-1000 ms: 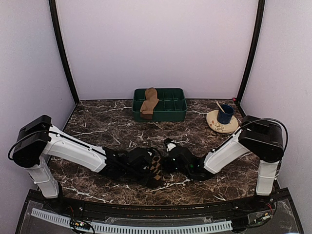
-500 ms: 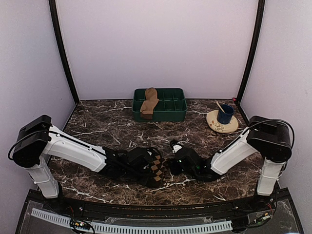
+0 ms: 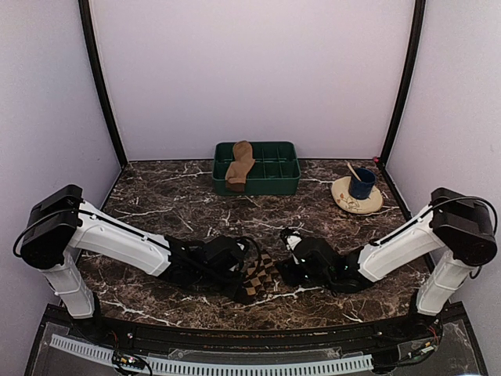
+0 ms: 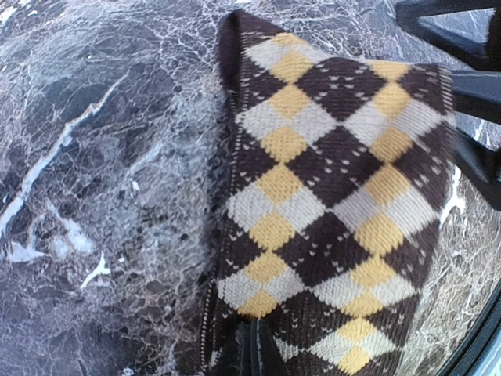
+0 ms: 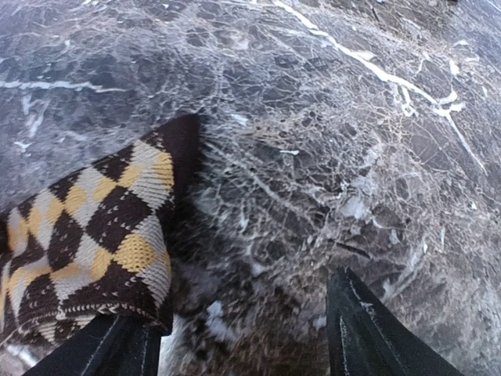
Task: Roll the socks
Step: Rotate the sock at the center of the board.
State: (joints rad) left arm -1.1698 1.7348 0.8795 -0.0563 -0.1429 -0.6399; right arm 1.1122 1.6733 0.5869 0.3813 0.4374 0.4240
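Top external view frames the risk. The soft dark brown and tan argyle sock [image 3: 258, 274] lies spread and unrolled on the dark, white-veined marble table [image 3: 172, 204], low between the two arms. A plain tan sock [image 3: 239, 166] is well apart at the back, draped over the rim of the green plastic compartment tray [image 3: 286, 182].

On the left, only a narrow edge of fabric appears to be pinched. A pull or turn from there could slip the cloth free, or drag the sock flat across the stone instead of curling it. On the right, the sock's far end looks unsecured, so any roll begun now could slide or fall open. A closing finger could also snag that loose corner.

In the left wrist view, the left gripper [image 4: 250, 354] is clenched on the near edge of the argyle sock. In the right wrist view, the right gripper [image 5: 235, 305] is released, its jaws spread wide over bare marble and grasping nothing. The sock's end lies just beside one finger [image 5: 117, 348]. Whether the two touch cannot be told.
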